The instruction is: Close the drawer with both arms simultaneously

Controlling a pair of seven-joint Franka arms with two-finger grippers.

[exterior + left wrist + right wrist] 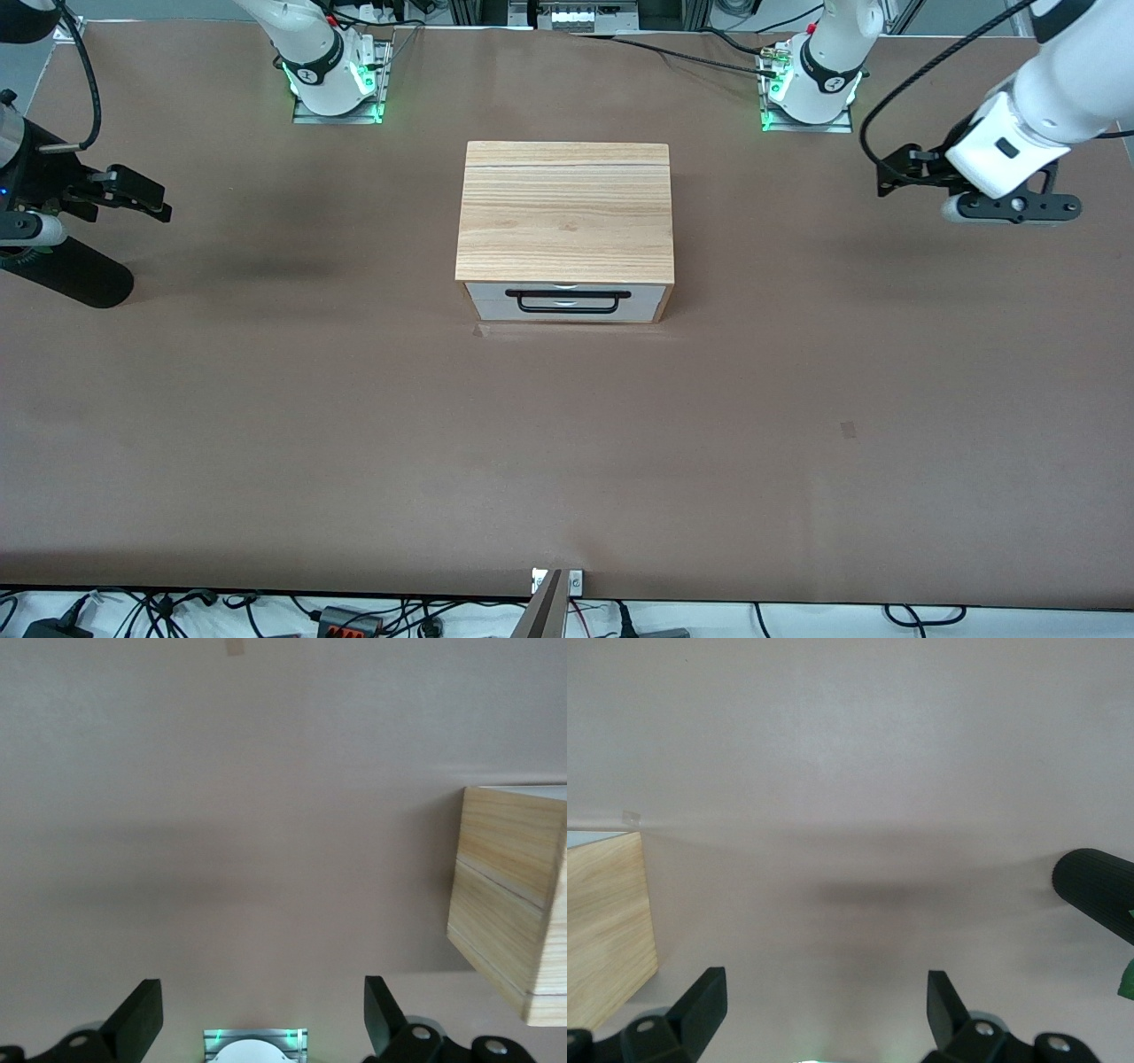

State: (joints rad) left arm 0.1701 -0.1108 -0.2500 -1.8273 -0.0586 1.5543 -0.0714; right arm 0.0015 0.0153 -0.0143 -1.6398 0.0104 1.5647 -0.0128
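Observation:
The wooden cabinet (pixel 564 213) stands mid-table. Its drawer (pixel 496 301) shows a white front panel with a black bar handle (pixel 567 301); the panel sits flush inside the cabinet's frame. My left gripper (pixel 889 173) hangs open and empty over the table at the left arm's end, well apart from the cabinet. My right gripper (pixel 146 197) hangs open and empty over the table at the right arm's end. The left wrist view shows the open left gripper (pixel 263 1014) and the cabinet's side (pixel 509 904). The right wrist view shows the open right gripper (pixel 824 1005) and the cabinet (pixel 607 921).
Two green-lit arm bases (pixel 337 75) (pixel 811 84) stand along the table's edge farthest from the front camera. A black ribbed cylinder (pixel 71 275) lies by the right gripper and also shows in the right wrist view (pixel 1094 890). Cables run along the nearest table edge.

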